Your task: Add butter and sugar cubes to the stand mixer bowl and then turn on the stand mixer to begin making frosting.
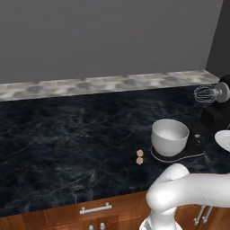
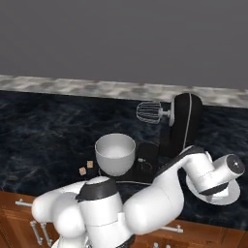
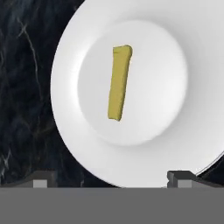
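A yellow stick of butter point(image 3: 119, 83) lies on a white plate point(image 3: 65, 87). My gripper point(image 3: 111, 180) hangs open above the plate's near rim, its fingertips point(image 3: 41, 180) wide apart and holding nothing. The plate point(image 2: 231, 194) sits to the right of the stand mixer point(image 2: 186, 123), partly hidden under my hand. The black mixer's head is tilted back, with the wire whisk point(image 2: 149, 111) raised. The pale stand mixer bowl point(image 2: 115, 152) stands on the mixer's base and looks empty. Two small brown sugar cubes point(image 2: 86, 167) rest on the counter left of the bowl point(image 1: 170, 137); the same sugar cubes point(image 1: 139, 157) lie near its front.
The dark marble counter point(image 1: 67, 134) runs wide to the left, backed by a pale stone strip point(image 1: 90, 85) and a grey wall. Wooden drawers with metal handles point(image 1: 95, 209) line the counter's front edge. My white arm crosses in front of the mixer's base.
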